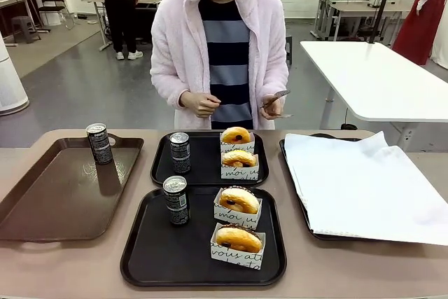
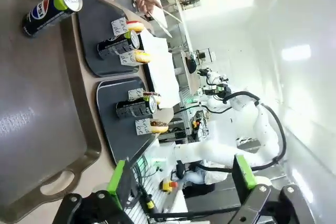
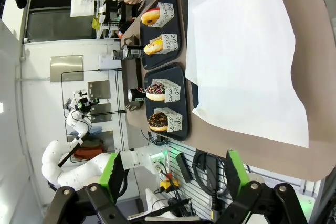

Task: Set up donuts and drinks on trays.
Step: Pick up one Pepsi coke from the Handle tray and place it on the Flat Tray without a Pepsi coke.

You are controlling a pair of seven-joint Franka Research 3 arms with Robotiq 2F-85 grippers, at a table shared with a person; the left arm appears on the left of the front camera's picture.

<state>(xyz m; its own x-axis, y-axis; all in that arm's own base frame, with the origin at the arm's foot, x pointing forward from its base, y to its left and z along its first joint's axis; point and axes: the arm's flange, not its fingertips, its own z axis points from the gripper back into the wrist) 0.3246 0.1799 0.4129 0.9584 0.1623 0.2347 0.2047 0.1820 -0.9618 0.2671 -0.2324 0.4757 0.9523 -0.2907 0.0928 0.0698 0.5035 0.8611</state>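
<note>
Nearest, two trays (image 1: 136,257) each carried sleeved donuts (image 1: 239,238) and a can (image 1: 176,199); donuts looked soft, best gripped by sleeves. Left pincer (image 2: 181,182) and right pincer (image 3: 173,174) were spread, empty.

Four donuts (image 3: 156,91) on two trays (image 3: 178,109) beside white paper (image 3: 241,51).

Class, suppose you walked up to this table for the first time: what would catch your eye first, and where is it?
Two black trays, the near tray and the far tray, sit mid-table, each carrying a dark can and two sleeved donuts. A third can stands alone on the brown tray at the left, and a white paper sheet covers the tray at the right. Behind, a person holds tongs.
</note>
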